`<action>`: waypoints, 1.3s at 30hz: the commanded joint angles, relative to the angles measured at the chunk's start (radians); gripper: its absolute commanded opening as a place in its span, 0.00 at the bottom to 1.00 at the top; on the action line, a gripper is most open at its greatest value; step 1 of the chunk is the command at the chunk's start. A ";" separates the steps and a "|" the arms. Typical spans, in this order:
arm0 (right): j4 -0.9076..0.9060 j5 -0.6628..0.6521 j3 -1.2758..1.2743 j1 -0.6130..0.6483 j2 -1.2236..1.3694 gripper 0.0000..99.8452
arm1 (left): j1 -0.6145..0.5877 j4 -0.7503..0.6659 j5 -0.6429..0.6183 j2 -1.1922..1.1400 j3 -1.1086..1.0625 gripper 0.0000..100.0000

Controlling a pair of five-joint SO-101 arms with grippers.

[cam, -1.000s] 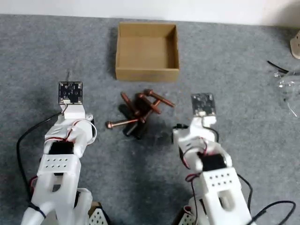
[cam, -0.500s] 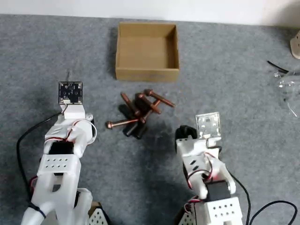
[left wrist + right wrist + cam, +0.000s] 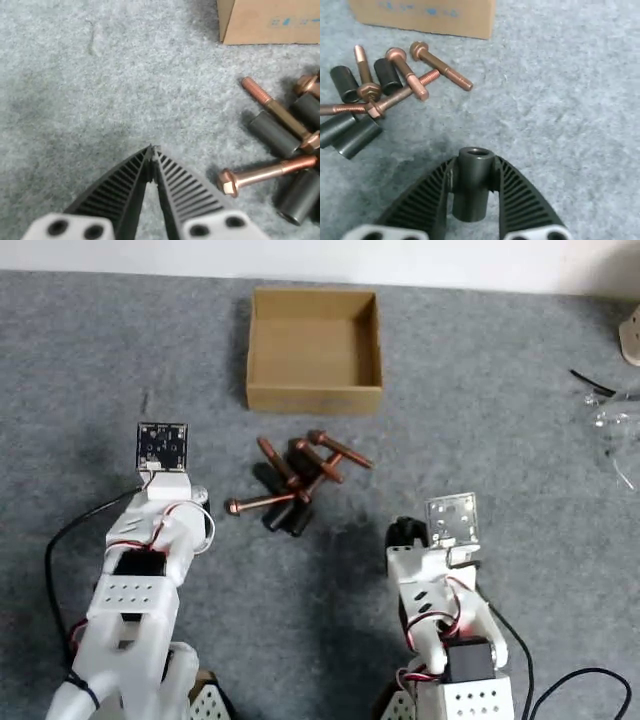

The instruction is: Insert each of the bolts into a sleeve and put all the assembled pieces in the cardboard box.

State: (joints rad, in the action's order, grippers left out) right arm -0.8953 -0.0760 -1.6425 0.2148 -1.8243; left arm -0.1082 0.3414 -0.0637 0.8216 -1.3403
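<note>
right end effector (image 3: 473, 163) pinches a sleeve (image 3: 471, 186), base apparently hidden.

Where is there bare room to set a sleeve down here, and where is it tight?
Bare carpet lies right of the cardboard box, short of the cables at the edge, and left of the box, beyond the left gripper. Crowded: the pile of bolts and sleeves just before the box's front wall.

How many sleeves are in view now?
5. One sleeve is in the right gripper; four lie among the bolts: two nearer the box, two nearer the arms. More may hide beneath.
</note>
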 commanded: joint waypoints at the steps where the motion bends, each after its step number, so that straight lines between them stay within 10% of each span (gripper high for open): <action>1: -0.001 -0.015 -0.004 -0.015 -0.015 0.00 | 0.013 -0.015 0.066 0.005 0.005 0.01; 20: 0.064 -0.015 -0.062 -0.016 -0.015 0.00 | 0.008 0.549 0.157 1.030 -0.300 0.01; 39: 0.064 -0.017 -0.064 -0.016 -0.015 0.00 | 0.033 0.540 0.147 0.969 -0.242 0.01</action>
State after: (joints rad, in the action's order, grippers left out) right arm -0.8707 -0.0821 -1.6732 0.2087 -1.8243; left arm -0.1204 0.8938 0.0867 1.7822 -1.6763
